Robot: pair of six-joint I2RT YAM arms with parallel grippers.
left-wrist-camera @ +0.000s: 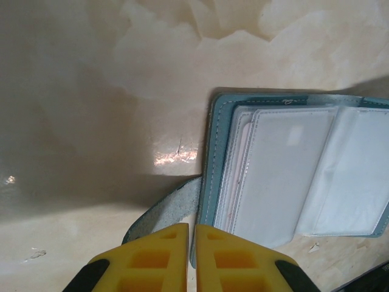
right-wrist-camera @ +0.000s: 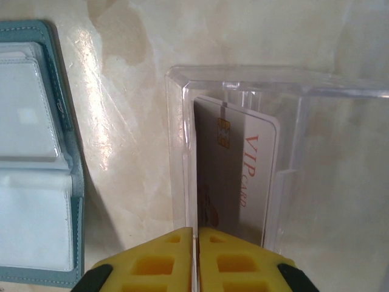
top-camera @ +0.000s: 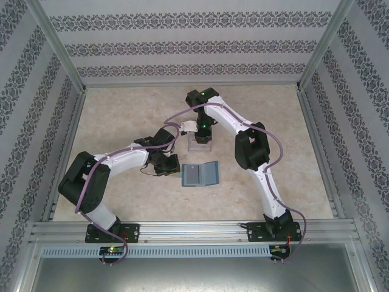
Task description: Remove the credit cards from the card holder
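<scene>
Right gripper (right-wrist-camera: 196, 234) is opening over a VIP card (right-wrist-camera: 243, 176) leaning in the tray (right-wrist-camera: 176, 152). Left gripper (left-wrist-camera: 190, 228), slightly open, sits over the strap (left-wrist-camera: 173, 204) of the wallet (left-wrist-camera: 209, 176); hold unclear.

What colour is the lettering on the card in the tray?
Red, on the card; best in the right wrist view.

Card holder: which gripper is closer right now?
Left. The left gripper sits slightly open at the card holder's strap edge. The right gripper is past the holder's far edge, opening over a credit card leaning in the clear tray.
</scene>
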